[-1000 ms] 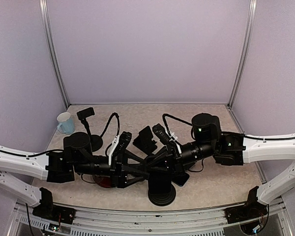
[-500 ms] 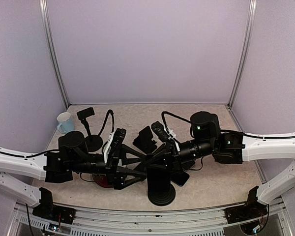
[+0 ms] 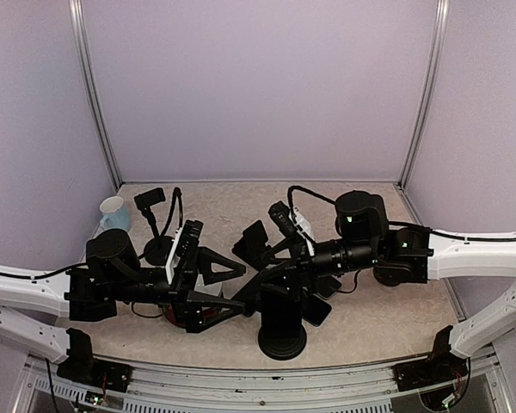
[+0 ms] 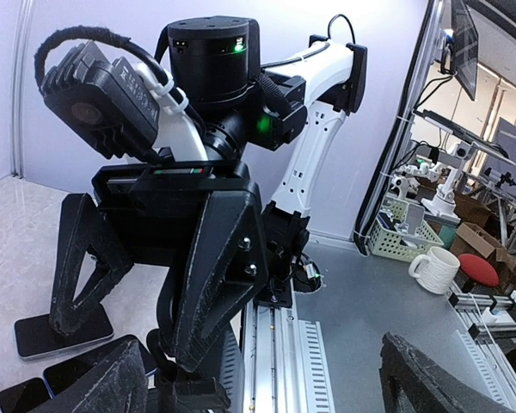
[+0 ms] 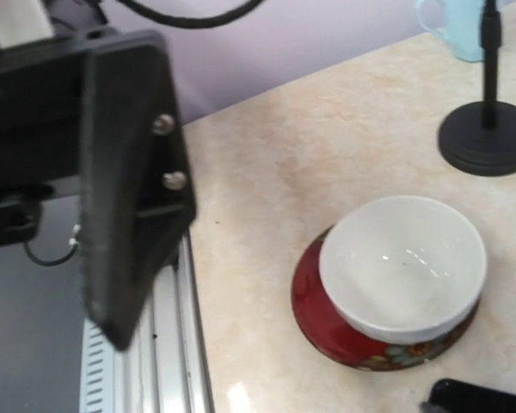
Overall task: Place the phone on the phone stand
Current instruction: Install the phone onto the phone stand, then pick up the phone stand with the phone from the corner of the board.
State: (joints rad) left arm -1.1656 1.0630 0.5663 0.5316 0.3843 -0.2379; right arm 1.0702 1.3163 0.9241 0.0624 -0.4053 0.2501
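Both your hands are open right now. The left gripper (image 3: 243, 286) has its fingers (image 4: 103, 387) splayed out to the bottom corners of its own camera, with nothing between them. From above, it sits left of the phone stand (image 3: 281, 334), the black column on a round base near the front edge of the table (image 3: 387, 318). Its tips point toward the column and are clear of it.

Now look through the left wrist camera. The right gripper (image 4: 125, 340) faces you with its jaws spread wide, clamped on nothing. Its far fingertip hangs well above a dark flat slab with a pale edge, lying flat on the tabletop. The near finger, big in the frame, drops toward a black upright shape at the bottom edge. The phone is outside the gap between the fingers and not in it. It is up on the stand, not flat on the table. More dark glossy slabs crowd the bottom-left corner of that view.

Off to your left, the right wrist camera shows a white bowl (image 5: 400, 267) sitting in a red dish (image 5: 327, 331). A slim stand (image 3: 159, 249) on a round foot is behind it. A pale blue mug (image 3: 113, 215) stands in the back-left corner.
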